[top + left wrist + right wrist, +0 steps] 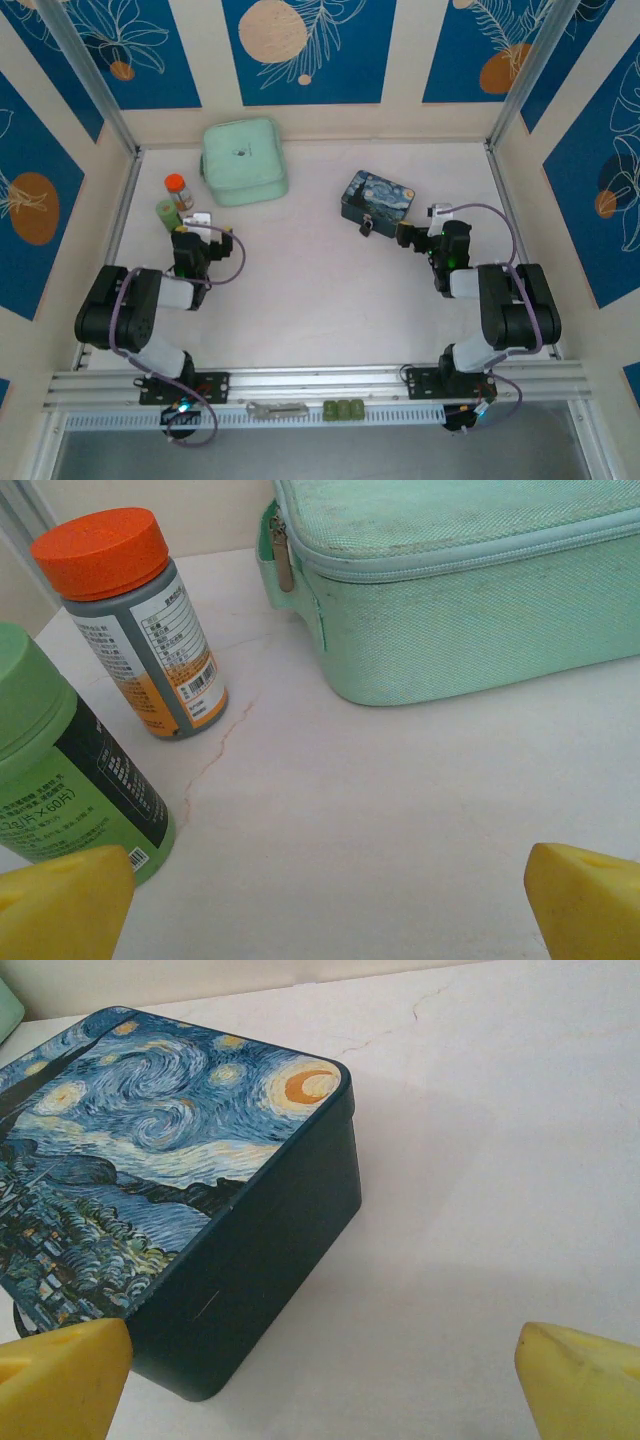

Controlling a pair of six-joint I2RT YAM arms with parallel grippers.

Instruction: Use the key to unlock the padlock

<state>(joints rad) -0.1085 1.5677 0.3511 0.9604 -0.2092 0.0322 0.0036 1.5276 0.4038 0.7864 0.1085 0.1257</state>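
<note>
The padlock (367, 227) is a tiny dark lock hanging at the front side of the blue-and-yellow painted tin box (377, 196). My right gripper (412, 236) sits just right of the box, open, its yellow fingertips (585, 1385) wide apart with bare table between them; the tin box (180, 1190) fills the left of that view. My left gripper (195, 230) is open at the table's left, its fingertips (60, 900) spread over bare table. I cannot pick out the key with certainty; a small silvery metal piece (277, 409) lies on the front rail.
A mint-green zipped case (244, 161) stands at the back, close ahead of the left gripper in the left wrist view (460, 590). An orange-capped bottle (135, 620) and a green-capped bottle (60, 770) stand at the left gripper's left. Small green pieces (343, 410) rest on the rail.
</note>
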